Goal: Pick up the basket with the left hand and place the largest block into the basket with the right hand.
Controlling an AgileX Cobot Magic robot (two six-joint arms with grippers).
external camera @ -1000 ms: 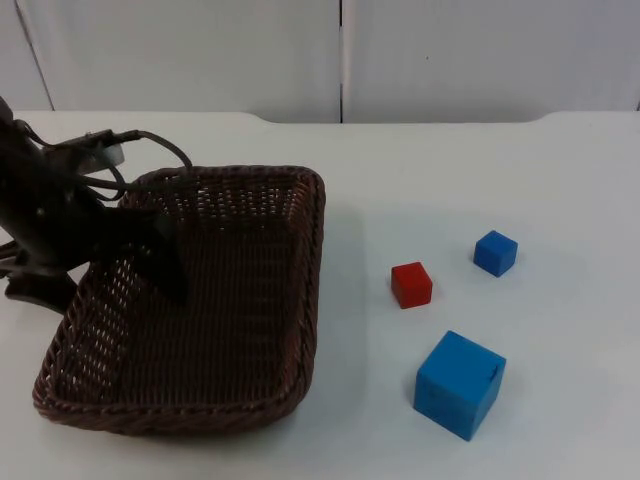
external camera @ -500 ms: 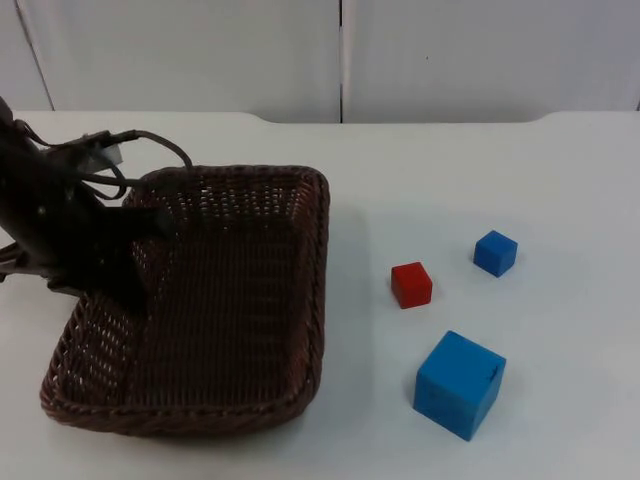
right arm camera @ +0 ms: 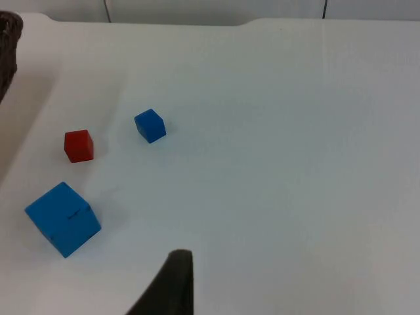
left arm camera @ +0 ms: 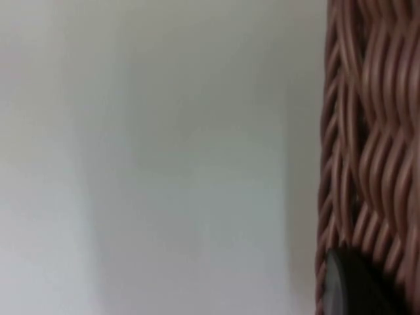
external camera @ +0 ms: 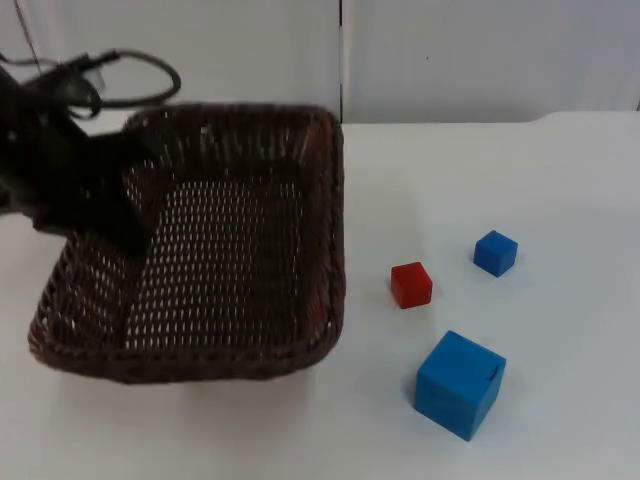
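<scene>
Basket [external camera: 230,250] now hangs lifted above the table's [external camera: 560,180] left side, left gripper [external camera: 120,215] clamped on its left rim. Large blue block [external camera: 460,384] sits untouched near the front edge. Right gripper waits; finger state undeterminable.

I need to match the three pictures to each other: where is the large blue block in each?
Top view: large blue block on the table, in front of the red block.
Left wrist view: not in it.
Right wrist view: large blue block, nearest the camera.
Shared landmark: the red block.
</scene>
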